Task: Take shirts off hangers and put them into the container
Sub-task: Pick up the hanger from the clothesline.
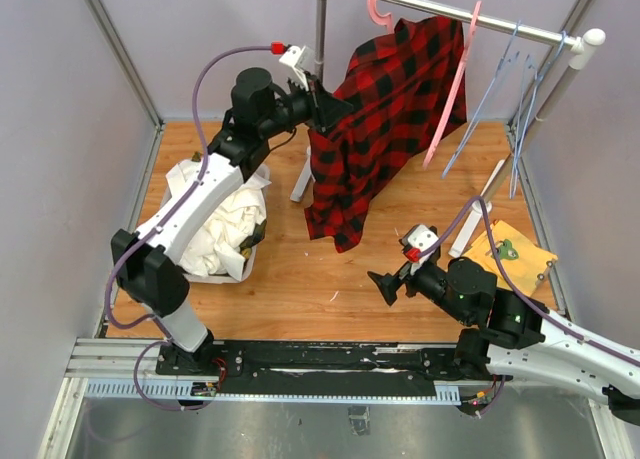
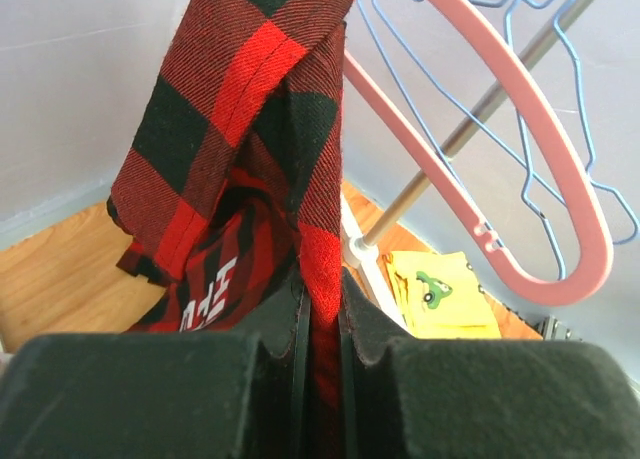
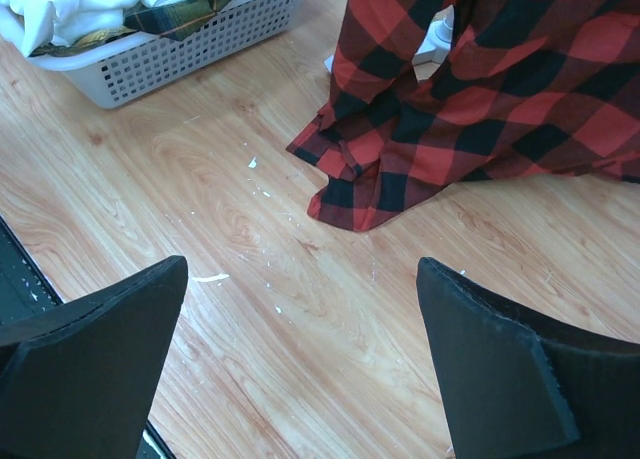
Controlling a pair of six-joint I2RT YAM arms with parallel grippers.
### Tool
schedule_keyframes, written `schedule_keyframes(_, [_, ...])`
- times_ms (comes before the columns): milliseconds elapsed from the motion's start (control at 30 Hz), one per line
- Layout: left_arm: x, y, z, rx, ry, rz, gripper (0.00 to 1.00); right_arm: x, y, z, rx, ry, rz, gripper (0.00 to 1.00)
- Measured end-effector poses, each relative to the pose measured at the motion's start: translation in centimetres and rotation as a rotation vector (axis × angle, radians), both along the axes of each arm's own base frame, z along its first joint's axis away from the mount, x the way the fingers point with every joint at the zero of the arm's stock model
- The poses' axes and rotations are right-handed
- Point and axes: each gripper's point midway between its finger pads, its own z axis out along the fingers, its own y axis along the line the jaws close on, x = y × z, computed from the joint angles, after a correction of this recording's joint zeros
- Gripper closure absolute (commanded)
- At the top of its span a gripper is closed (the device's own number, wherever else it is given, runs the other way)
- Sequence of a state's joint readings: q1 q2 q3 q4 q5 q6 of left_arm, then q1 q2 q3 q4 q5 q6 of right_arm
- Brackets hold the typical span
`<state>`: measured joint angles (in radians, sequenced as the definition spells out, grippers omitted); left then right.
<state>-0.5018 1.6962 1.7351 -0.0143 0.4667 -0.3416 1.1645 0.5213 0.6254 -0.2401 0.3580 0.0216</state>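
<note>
The red-and-black plaid shirt (image 1: 390, 119) hangs from a pink hanger (image 1: 450, 89) on the rail, and its hem rests on the table (image 3: 370, 199). My left gripper (image 1: 325, 109) is shut on the shirt's left edge; in the left wrist view a fold of the red cloth (image 2: 250, 129) is pinched between the pads of the left gripper (image 2: 322, 314), with the pink hanger (image 2: 560, 209) to the right. The white container (image 1: 215, 276) stands at the left under my left arm, with white and plaid shirts (image 3: 120, 4) inside. My right gripper (image 1: 385, 284) hovers low, open and with nothing in it (image 3: 300, 349).
The metal rail (image 1: 450, 14) also carries an empty pink hanger (image 1: 382, 4) and two thin light-blue hangers (image 1: 505, 99). A flat yellow cloth (image 1: 510, 254) lies at the right near the rail's white foot (image 1: 475, 224). Grey walls close in on three sides.
</note>
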Motion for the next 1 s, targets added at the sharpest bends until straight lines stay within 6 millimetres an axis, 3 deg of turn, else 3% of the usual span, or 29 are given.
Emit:
schedule_keyframes(267, [-1.7, 1.3, 3.4, -0.074, -0.131, 0.020, 0.99, 0.2, 0.0, 0.2, 0.005, -0.006, -0.010, 0.02])
schedule_keyframes(367, [-1.7, 1.4, 3.4, -0.084, -0.133, 0.027, 1.00, 0.2, -0.1, 0.1, 0.004, -0.005, -0.010, 0.02])
schedule_keyframes(500, [-3.1, 2.9, 1.3, -0.081, -0.100, 0.068, 0.99, 0.1, -0.5, 0.3, 0.011, -0.008, -0.018, 0.02])
schedule_keyframes(667, [-7.7, 6.4, -2.2, -0.068, -0.058, 0.127, 0.99, 0.0, -1.4, 1.6, 0.068, -0.030, -0.036, 0.02])
schedule_keyframes(800, [-10.8, 8.3, -3.5, -0.076, -0.063, 0.138, 0.99, -0.2, -1.9, 3.1, 0.139, -0.050, -0.042, 0.02])
schedule_keyframes(1000, [-14.3, 9.3, -5.0, -0.116, -0.026, 0.094, 0.99, -0.1, -2.1, 4.1, 0.195, -0.074, -0.052, 0.02])
